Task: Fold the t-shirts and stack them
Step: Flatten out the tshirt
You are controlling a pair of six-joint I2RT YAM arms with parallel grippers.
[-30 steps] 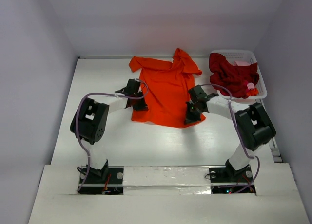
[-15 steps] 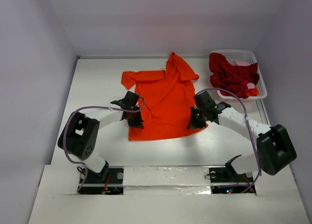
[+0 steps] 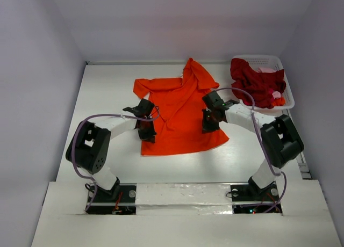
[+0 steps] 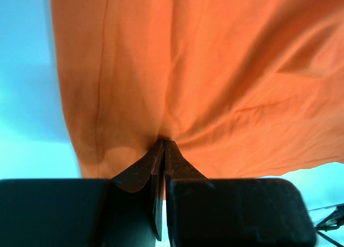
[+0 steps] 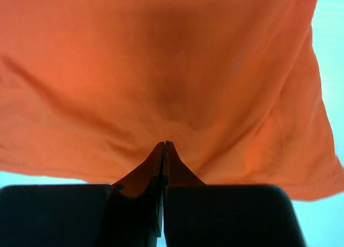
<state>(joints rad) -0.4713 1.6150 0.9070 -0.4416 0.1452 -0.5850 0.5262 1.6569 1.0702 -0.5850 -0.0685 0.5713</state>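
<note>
**Left pincer clenched on the orange shirt, mid-table**

The orange-red t-shirt [image 3: 180, 115] lies spread across the middle of the table [image 3: 107, 96], collar toward the far side and hem toward the near side. One sleeve reaches out to the left, and the far right shoulder is rucked up into a peak.

The left gripper [image 4: 163, 146] is pinched tight on the cloth at the shirt's left side, low down near the hem. Creases fan away from its tips. The right gripper [image 5: 164, 146] is closed and empty over the right side, with fabric lying unpinched beneath its fingers.

The crimson t-shirt [image 3: 255, 80] sits heaped in the basket [image 3: 269, 58] at the far right, with a bit of pink cloth [image 3: 267, 70] on it.

The shirt looks light, thin and limp. It will likely sag between two holds, drag and wrinkle across the table, and keep no shape of its own. Hems, side seams and shoulder seams seem the best places to grip, taken as matched pairs at the same height so the fold falls square.
</note>
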